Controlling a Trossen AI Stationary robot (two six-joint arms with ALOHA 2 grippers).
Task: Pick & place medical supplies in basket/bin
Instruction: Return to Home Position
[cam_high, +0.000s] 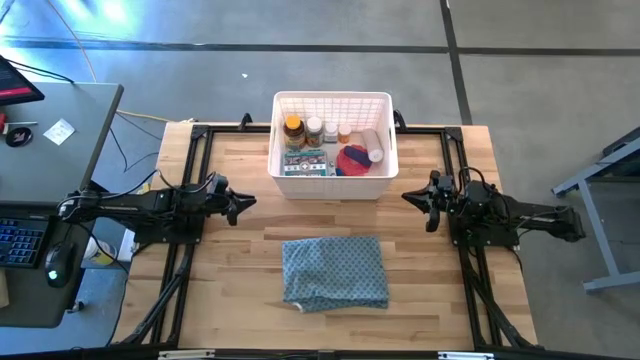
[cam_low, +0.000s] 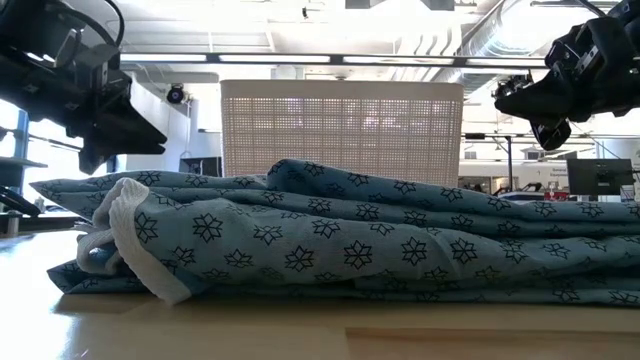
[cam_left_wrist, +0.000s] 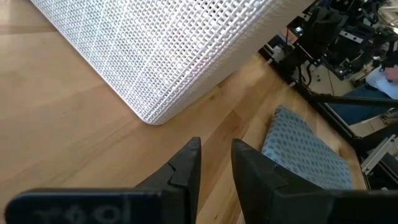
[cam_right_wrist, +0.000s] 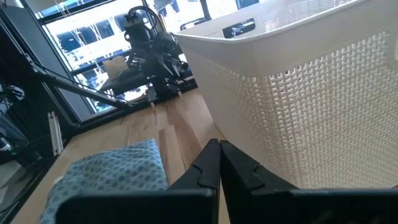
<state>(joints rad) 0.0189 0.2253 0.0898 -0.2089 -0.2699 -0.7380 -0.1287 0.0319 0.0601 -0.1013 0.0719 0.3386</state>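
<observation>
White latticed plastic basket (cam_high: 331, 178), matt printed cloth (cam_high: 334, 272), smooth wood table (cam_high: 230, 270)

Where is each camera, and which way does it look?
High: above the table, looking straight down on left arm, right arm, basket, cloth.
Low: at tabletop height, looking level across cloth to basket; arms overhead.
Left wrist: on left arm, past left tool toward basket corner.
Right wrist: on right arm, past right tool toward basket wall.
All share basket, cloth.
</observation>
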